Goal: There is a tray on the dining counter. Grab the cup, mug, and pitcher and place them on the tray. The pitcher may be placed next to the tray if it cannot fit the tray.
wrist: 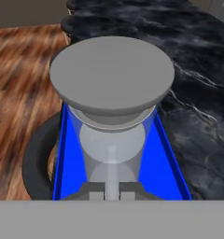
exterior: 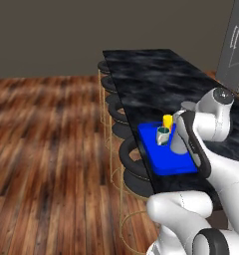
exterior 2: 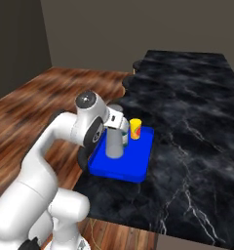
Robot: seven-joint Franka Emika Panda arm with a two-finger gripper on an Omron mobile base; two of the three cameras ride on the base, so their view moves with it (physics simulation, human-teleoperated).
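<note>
The grey pitcher [exterior 2: 114,145] is held upright above the blue tray [exterior 2: 134,168] at the near end of the dining counter [exterior 2: 197,97]. My gripper [exterior 2: 120,128] is at the pitcher's upper side. In the hand view the gripper [wrist: 111,189] is shut on a thin grey part of the pitcher [wrist: 112,74], whose wide top looms close ahead. The yellow cup [exterior: 167,120] and the white and teal mug [exterior: 163,134] stand on the tray [exterior: 164,159] just beyond the pitcher [exterior: 179,143], which my arm partly hides. The cup [exterior 2: 135,128] is upright.
Round black stools [exterior: 134,160] line the counter's left edge over a wood floor, one right below the tray [wrist: 69,154]. The black marble top [exterior: 156,74] stretches away past the tray. A grey appliance [exterior: 236,45] stands at the far right.
</note>
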